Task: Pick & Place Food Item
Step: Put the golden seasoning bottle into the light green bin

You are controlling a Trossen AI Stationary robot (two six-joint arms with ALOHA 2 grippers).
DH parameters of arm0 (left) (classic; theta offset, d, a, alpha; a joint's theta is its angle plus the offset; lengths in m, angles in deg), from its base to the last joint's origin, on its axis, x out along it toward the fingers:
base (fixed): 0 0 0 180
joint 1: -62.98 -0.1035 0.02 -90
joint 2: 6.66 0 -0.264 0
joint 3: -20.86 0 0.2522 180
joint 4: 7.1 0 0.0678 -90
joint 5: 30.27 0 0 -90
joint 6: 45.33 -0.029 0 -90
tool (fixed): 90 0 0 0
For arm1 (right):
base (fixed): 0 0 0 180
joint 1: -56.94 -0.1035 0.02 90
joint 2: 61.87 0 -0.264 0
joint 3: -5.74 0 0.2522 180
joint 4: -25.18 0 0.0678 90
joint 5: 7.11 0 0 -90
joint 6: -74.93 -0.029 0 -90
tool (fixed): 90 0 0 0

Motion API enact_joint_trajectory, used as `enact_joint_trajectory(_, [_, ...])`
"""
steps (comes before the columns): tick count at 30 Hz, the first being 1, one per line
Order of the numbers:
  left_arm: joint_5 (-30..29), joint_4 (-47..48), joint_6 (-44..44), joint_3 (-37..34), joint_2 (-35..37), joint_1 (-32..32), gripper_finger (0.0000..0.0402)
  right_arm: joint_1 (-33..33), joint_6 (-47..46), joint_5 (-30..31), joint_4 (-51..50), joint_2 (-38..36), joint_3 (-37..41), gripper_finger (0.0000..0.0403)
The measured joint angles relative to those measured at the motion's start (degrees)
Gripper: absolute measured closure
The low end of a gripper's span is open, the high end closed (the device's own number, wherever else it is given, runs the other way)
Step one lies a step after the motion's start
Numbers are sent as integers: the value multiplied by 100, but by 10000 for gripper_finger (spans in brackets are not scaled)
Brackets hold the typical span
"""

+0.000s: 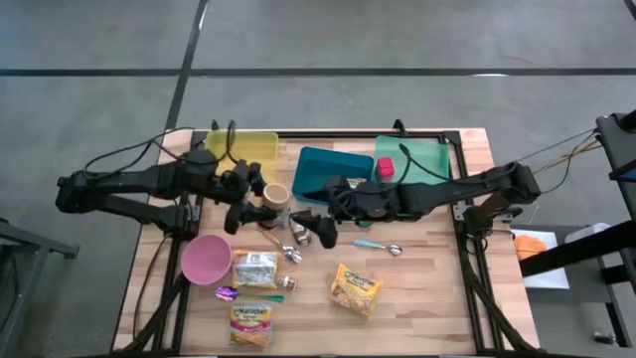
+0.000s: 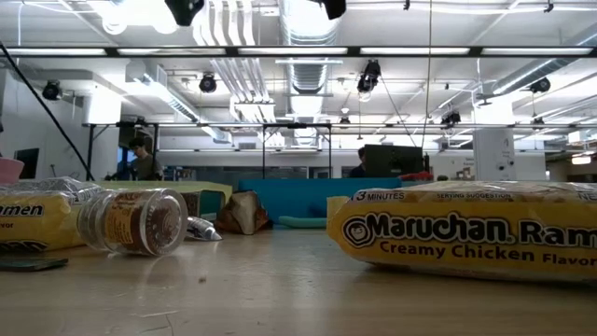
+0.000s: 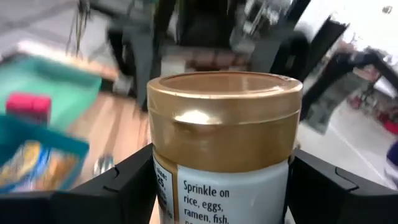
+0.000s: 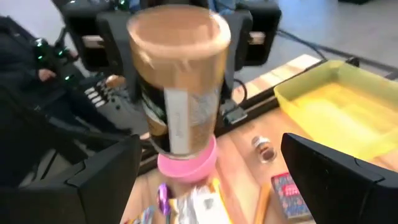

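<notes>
Seasoning jar (image 3: 225,146), gold-lidded, sits upright between the left gripper (image 1: 248,191)'s fingers (image 3: 118,190), clamped at its sides; you can read "Sprinkle on rice, eggs, ramen, fish" on its label. From above, you see it lifted over the surface (image 1: 437,298) between the yellow bin (image 1: 243,146) and the blue bin (image 1: 333,169), with the pink bowl (image 1: 205,259) nearer the front edge.

Your right gripper (image 1: 323,227) reaches in from the other side, its fingers (image 4: 339,177) spread wide and holding nothing. In its wrist view the jar faces you, held by the left gripper, with the pink bowl behind and below it.

Look across the surface and you find a ramen packet (image 1: 357,289), a second ramen packet (image 1: 250,324), a small spice bottle (image 2: 131,221) lying on its side, and a spoon (image 1: 378,247). The green bin (image 1: 412,159) holds a red block (image 1: 385,168). Beyond the surface a person (image 2: 140,159) shows in the room.
</notes>
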Motion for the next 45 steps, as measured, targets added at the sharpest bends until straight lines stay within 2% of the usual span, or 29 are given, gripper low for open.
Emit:
enact_joint_trajectory(6, [365, 753, -196, 72, -158, 0, 120, 68, -58, -606, -540, -329, -2, 21])
enact_joint_trajectory(11, [735, 792, -198, 87, -415, 0, 120, 338, -320, -1577, -865, -330, 2, 21])
enact_joint_trajectory(13, [786, 805, -190, 95, -551, 0, 120, 433, -314, -1773, -844, -326, 2, 21])
enact_joint_trajectory(17, [845, 792, -168, 181, -773, 0, 120, 633, -246, -1924, -934, -332, -40, 21])
enact_joint_trajectory(20, [849, 793, -153, 268, -972, 0, 120, 729, -15, -2109, -1236, -250, -349, 21])
enact_joint_trajectory(29, [994, 830, -155, 538, -1489, 0, 120, 783, 518, -2424, -2933, 109, -1498, 21])
enact_joint_trajectory(37, [1053, 899, -286, 898, -1900, 4, 120, 785, 787, -2541, -3433, 490, -2050, 21])
enact_joint_trajectory(40, [1080, 908, -348, 1012, -1980, 4, 120, 796, 786, -2779, -3463, 618, -2074, 21])
enact_joint_trajectory(45, [1142, 844, -358, 1018, -1975, 4, 120, 782, 835, -2816, -3441, 701, -2070, 21])
